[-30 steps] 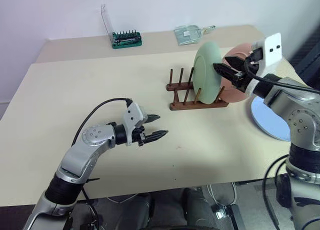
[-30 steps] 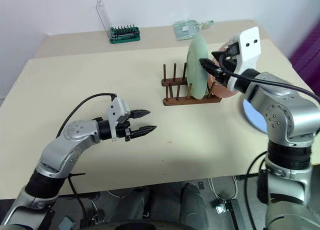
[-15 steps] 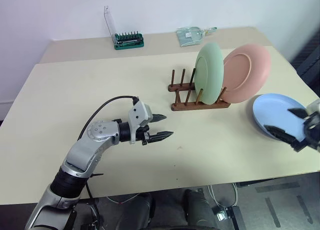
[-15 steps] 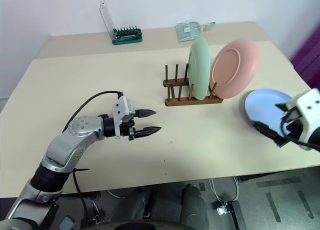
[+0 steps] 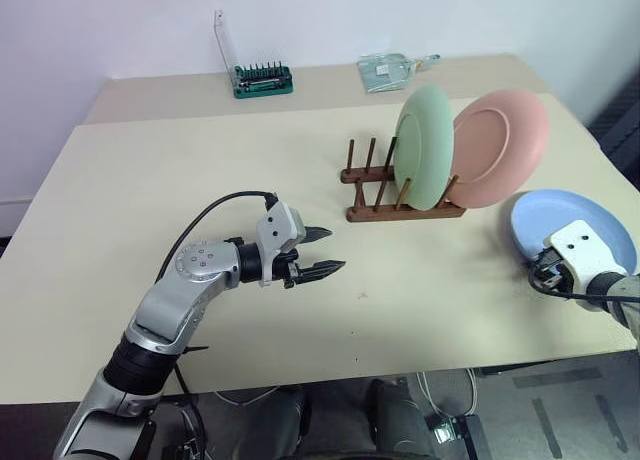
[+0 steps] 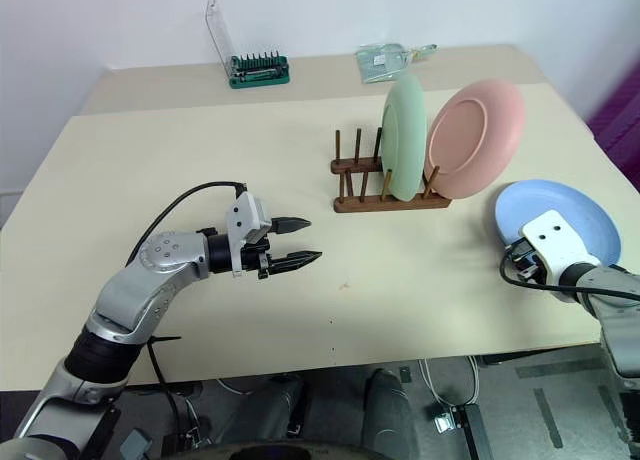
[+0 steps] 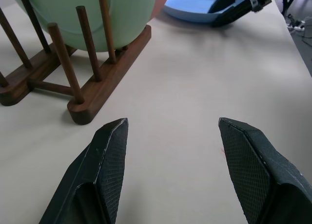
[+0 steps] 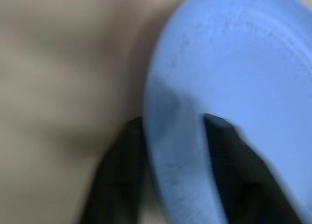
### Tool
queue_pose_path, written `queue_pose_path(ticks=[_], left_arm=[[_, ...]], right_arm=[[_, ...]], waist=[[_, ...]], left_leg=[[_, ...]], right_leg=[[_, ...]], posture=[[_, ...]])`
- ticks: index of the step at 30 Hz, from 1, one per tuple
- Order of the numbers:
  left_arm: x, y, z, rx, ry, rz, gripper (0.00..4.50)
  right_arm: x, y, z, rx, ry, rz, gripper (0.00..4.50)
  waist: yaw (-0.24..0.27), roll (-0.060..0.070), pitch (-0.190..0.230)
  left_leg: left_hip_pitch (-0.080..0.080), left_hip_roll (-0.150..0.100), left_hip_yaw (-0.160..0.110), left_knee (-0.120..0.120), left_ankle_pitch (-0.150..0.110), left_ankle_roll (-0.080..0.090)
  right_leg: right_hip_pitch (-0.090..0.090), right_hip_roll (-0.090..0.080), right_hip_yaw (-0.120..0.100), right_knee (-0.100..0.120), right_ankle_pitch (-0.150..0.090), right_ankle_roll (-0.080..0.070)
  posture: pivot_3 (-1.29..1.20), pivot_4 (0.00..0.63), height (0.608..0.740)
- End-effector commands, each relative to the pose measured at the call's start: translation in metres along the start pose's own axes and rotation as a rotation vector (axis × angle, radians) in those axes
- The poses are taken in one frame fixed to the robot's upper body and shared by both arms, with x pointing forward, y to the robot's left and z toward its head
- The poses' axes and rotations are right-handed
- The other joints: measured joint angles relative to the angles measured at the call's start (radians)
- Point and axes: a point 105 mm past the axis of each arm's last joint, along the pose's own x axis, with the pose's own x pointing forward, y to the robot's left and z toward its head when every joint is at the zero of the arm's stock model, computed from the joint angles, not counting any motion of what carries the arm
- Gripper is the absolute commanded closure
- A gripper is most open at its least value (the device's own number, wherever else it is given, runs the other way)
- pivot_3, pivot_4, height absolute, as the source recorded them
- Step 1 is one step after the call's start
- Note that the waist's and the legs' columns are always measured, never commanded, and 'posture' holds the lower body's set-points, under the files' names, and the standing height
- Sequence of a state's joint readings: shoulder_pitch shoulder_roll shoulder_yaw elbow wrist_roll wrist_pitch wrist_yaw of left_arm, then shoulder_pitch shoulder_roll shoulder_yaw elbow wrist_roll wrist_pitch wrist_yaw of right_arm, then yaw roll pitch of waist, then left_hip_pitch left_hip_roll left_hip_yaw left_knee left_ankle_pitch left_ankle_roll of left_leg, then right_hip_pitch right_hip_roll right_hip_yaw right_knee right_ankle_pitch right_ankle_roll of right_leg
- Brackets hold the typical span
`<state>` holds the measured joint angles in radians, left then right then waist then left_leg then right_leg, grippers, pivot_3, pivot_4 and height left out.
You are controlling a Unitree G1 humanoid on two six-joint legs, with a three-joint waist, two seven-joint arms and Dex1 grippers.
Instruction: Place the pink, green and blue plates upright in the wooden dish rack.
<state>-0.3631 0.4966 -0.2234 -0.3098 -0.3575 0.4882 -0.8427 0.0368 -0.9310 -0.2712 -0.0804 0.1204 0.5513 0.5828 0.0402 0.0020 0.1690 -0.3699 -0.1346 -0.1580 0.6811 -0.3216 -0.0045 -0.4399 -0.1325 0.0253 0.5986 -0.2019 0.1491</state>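
Green plate and pink plate stand in the rack. The right pincer is closing on the rim of the blue plate, flat near the desk's right edge; next, lift and tilt it upright. Left pincer hangs released.

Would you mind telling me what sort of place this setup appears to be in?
Probably a lab or workshop bench, not a kitchen. The plain beige table stands against a bare wall, a green screwdriver-bit case sits at its back edge, and loose cables lie on the floor below, while the dish rack looks like a test prop.
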Motion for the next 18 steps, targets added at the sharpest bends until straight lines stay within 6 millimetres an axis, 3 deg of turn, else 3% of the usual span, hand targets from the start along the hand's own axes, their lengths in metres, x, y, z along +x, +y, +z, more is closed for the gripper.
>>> queue_pose_path(ticks=[1, 5, 6, 8, 10, 12, 14, 15, 18], left_arm=[[-0.002, -0.003, 0.009, 0.042, -0.027, 0.003, 1.47], [-0.002, -0.002, 0.008, 0.045, -0.025, 0.007, 1.47], [-0.002, -0.001, 0.008, 0.046, -0.025, 0.009, 1.47], [-0.002, 0.0, 0.009, 0.049, -0.026, 0.01, 1.47], [-0.001, 0.001, 0.009, 0.051, -0.026, 0.01, 1.47], [0.0, 0.0, 0.008, 0.054, -0.028, 0.007, 1.47], [0.0, 0.001, 0.007, 0.052, -0.027, 0.01, 1.47], [0.0, 0.001, 0.007, 0.05, -0.026, 0.013, 1.47], [-0.003, 0.004, 0.003, 0.045, -0.018, 0.031, 1.47]], right_arm=[[-0.003, -0.009, 0.015, -0.011, -0.061, -0.048, 4.48], [-0.012, -0.03, 0.034, -0.131, -0.101, -0.175, 4.48], [-0.021, -0.056, 0.053, -0.16, -0.144, -0.318, 4.48], [-0.04, -0.089, 0.083, -0.19, -0.216, -0.509, 4.48], [-0.053, -0.102, 0.105, -0.213, -0.28, -0.589, 4.48], [-0.082, -0.113, 0.158, -0.257, -0.47, -0.676, 4.48], [-0.104, -0.105, 0.203, -0.264, -0.669, -0.649, 4.48], [-0.109, -0.099, 0.214, -0.261, -0.727, -0.619, 4.48], [-0.122, -0.046, 0.263, -0.164, -1.017, -0.288, 4.48]], waist=[[-0.001, 0.0, 0.0], [-0.001, 0.0, 0.0], [-0.001, 0.001, 0.0], [-0.005, 0.006, 0.001], [-0.003, 0.009, 0.0], [-0.003, 0.008, 0.0], [-0.007, 0.009, 0.001], [-0.008, 0.009, 0.001], [-0.01, 0.006, 0.001]], left_leg=[[0.0, 0.0, 0.0, 0.0, 0.0, 0.0], [0.0, 0.0, 0.0, 0.0, 0.0, 0.0], [0.0, 0.0, 0.0, 0.0, 0.0, 0.0], [-0.001, 0.0, 0.001, 0.001, 0.0, 0.0], [-0.001, 0.0, 0.004, 0.001, 0.0, 0.0], [-0.001, 0.001, 0.003, -0.001, 0.0, 0.0], [-0.002, 0.002, 0.004, -0.001, 0.0, 0.0], [-0.002, 0.002, 0.005, -0.002, 0.0, 0.0], [-0.002, 0.004, 0.004, -0.002, 0.0, 0.0]], right_leg=[[0.0, 0.0, 0.0, 0.0, 0.0, 0.0], [0.0, 0.0, 0.0, 0.0, 0.0, 0.0], [0.0, 0.0, 0.0, 0.0, 0.0, 0.0], [-0.001, 0.0, 0.001, 0.0, 0.001, 0.0], [-0.003, 0.0, 0.003, 0.0, 0.002, 0.0], [-0.003, 0.001, 0.002, 0.0, 0.002, 0.0], [-0.004, 0.002, 0.002, 0.0, 0.002, 0.0], [-0.004, 0.002, 0.002, 0.0, 0.002, 0.0], [-0.003, 0.003, 0.002, -0.002, 0.002, 0.0]], posture=[[0.0, 0.15, 0.74], [0.0, 0.15, 0.74], [0.0, 0.15, 0.74], [0.0, 0.15, 0.74], [0.0, 0.15, 0.74], [0.0, 0.15, 0.74], [0.0, 0.15, 0.74], [0.0, 0.15, 0.74], [0.0, 0.15, 0.74]])
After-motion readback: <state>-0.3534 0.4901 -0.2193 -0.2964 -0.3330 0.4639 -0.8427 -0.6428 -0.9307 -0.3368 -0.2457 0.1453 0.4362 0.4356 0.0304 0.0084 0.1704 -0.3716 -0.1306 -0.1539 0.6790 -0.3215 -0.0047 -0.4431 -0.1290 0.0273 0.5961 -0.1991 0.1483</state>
